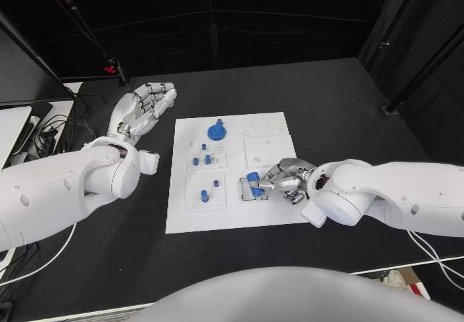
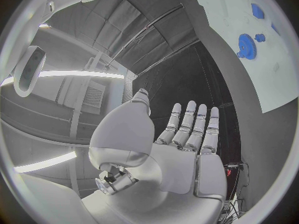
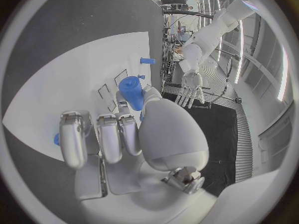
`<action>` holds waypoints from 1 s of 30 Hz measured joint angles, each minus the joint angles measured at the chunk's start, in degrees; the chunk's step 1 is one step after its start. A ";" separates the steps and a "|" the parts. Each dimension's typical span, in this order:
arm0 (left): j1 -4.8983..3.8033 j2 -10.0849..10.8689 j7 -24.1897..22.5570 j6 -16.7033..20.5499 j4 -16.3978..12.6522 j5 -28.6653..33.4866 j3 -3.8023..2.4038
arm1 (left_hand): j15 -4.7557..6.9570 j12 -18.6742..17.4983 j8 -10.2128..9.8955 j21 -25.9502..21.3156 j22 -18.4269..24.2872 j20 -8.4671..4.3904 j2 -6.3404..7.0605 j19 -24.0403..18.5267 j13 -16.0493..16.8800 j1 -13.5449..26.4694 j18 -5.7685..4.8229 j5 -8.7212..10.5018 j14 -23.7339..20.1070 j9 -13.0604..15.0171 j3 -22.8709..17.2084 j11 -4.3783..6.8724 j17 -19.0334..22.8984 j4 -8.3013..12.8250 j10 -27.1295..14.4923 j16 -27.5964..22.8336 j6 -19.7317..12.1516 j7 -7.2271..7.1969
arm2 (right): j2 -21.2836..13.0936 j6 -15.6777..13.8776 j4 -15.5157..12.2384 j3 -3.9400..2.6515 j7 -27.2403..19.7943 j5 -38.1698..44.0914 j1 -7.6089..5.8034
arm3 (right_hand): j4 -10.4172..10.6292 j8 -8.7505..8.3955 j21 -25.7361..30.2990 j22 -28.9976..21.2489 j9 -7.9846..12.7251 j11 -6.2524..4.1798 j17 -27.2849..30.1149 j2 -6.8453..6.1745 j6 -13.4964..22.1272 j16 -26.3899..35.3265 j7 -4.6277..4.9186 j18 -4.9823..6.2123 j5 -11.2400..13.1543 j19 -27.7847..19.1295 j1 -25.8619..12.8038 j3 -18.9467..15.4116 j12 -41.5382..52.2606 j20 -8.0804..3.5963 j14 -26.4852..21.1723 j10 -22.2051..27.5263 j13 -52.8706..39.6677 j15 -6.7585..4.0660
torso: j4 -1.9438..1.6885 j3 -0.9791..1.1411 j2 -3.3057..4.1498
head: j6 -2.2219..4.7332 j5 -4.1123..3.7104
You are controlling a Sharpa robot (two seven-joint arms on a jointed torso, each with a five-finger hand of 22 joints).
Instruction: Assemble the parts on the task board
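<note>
Two hands: the left silver hand (image 1: 145,104) hovers over bare black table (image 1: 328,94) at about ten o'clock of the white rectangular task board (image 1: 184,218), fingers straight, slightly apart, holding nothing; the right silver hand (image 1: 283,180) is over the board's four o'clock quarter.
Held part: the right hand's fingers are curled around a small blue plastic peg-like piece (image 1: 253,183); in the right wrist view that piece (image 3: 132,91) stands up beyond the thumb, seemingly pinched, though the contact itself is hidden.
Board layout: a blue toothed plastic gear (image 1: 216,131) sits at twelve o'clock, short blue pins (image 1: 200,159) near the centre, one more blue pin (image 1: 204,196) at seven o'clock.
Step in hand: probably seating the held piece in the small framed recess (image 1: 244,190) under the right hand.
Doing it well: keep the piece upright, lower it straight, release only once it is seated; the fingers hide the recess, so alignment is the likely weak point.
Edges: the right hand works just inside the board's three o'clock edge.
Open room: bare table lies beyond that edge and toward twelve o'clock; the left hand is well apart.
</note>
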State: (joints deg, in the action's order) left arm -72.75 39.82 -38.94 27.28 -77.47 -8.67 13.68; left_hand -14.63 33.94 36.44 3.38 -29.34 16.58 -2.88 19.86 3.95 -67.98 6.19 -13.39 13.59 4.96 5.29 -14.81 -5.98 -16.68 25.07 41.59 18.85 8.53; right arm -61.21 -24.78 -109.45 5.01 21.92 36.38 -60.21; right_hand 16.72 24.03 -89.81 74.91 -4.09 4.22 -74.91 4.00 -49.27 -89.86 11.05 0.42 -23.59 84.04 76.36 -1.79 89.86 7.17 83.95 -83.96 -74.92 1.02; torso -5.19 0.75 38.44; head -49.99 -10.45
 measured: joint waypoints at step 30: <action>0.00 0.01 0.00 -0.12 -0.03 0.00 0.00 | 0.00 0.00 0.00 0.00 -0.01 0.00 0.00 0.00 0.01 0.00 0.00 0.00 0.00 -0.07 0.00 0.00 0.05 0.00 0.00 0.00 0.00 0.00 | 1.33 -0.15 0.18 0.00 4.20 7.66 0.01 | -0.09 -1.21 0.00 0.00 -0.15 -0.01 0.00 0.08 -3.12 0.00 -2.05 0.00 1.79 0.00 -2.49 -2.13 0.00 0.00 0.00 0.01 0.00 0.00 | 0.05 -0.03 -0.01 | 0.00 0.43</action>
State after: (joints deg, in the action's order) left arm -72.75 39.83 -38.94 27.17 -77.50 -8.67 13.68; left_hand -14.63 33.93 36.43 3.38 -29.35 16.58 -2.89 19.86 3.96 -67.98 6.19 -13.39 13.59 4.88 5.29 -14.81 -5.93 -16.68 25.07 41.58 18.85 8.53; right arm -59.88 -24.93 -109.27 5.01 26.11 44.04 -60.21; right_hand 16.64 22.82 -89.81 74.91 -4.25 4.21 -74.91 4.08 -52.39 -89.86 9.00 0.42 -21.80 84.04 73.87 -3.92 89.85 7.17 83.95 -83.95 -74.92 1.01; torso -5.14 0.72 38.42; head -49.99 -10.02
